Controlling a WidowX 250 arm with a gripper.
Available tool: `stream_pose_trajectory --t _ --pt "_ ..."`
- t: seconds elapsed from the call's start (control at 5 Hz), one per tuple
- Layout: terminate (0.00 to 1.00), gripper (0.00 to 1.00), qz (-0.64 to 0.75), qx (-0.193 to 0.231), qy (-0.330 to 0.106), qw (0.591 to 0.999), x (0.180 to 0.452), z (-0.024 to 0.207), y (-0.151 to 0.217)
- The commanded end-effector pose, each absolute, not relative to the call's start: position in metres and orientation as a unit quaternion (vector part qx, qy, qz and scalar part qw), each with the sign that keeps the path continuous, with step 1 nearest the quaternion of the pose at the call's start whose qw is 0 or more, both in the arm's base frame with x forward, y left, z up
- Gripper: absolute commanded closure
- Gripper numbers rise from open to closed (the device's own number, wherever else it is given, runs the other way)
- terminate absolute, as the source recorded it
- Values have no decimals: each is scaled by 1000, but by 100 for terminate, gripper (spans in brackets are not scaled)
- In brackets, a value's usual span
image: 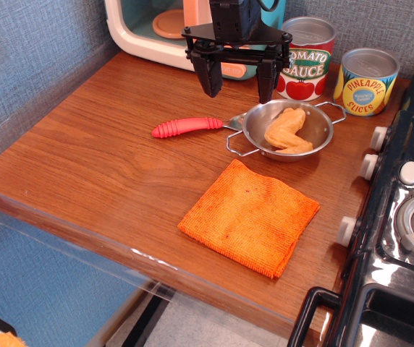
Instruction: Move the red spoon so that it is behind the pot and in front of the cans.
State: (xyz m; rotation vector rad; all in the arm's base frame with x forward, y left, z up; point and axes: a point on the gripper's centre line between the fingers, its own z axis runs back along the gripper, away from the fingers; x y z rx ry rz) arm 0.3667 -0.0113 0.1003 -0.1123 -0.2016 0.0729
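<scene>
Here the red spoon (187, 126) is laid left-right on the worktop (98, 155), bowl against the pot (288, 130), beneath the released, empty claw (239, 79).

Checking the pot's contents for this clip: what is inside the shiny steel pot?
The small shiny steel pot holds one tan toy chicken wing. The pot floor beneath that wing is covered, so unseen.

1. The gripper (237, 76) covers the left part of the Tomato Sauce can (305, 59) label.
2. The red spoon (189, 127) bowl is probably partly hidden by the pot (288, 130) rim.
3. The toy microwave (156, 29) top is cut off by the picture edge.
</scene>
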Motion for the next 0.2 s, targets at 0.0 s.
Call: stream_pose_trajectory --t 0.0 --pt "100 0 32 -55 -127 990 369 120 -12"
